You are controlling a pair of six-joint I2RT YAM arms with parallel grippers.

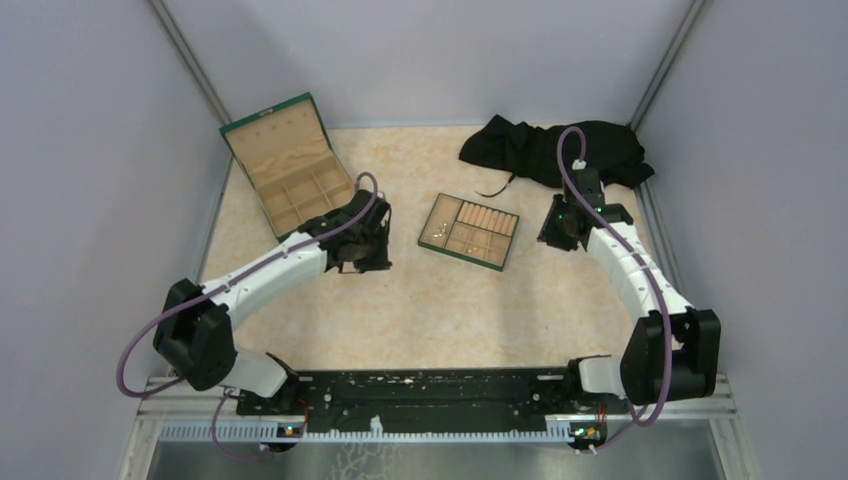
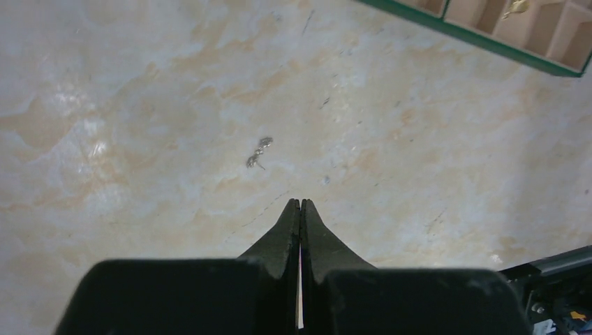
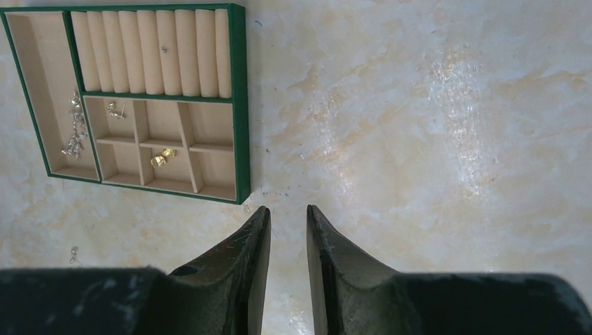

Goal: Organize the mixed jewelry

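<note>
Left jaws: we see them pressed shut and empty above the worktop (image 2: pixel 139 105).
Right jaws: narrowly parted, holding nothing.
Mixed jewelry (image 2: pixel 258 152): one silvery piece lies loose just ahead of the left jaws.
Tray (image 3: pixel 239 105): we find chains (image 3: pixel 75 129), gold pieces (image 3: pixel 163 157) and a small earring (image 3: pixel 115 108) in separate compartments.
Rolls (image 3: pixel 132 52): a tiny stud (image 3: pixel 164 49) sits on them.

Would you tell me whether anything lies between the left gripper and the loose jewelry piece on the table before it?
Nothing visible does: only bare tabletop lies between the shut left gripper and the loose jewelry piece just ahead of its tips.
</note>
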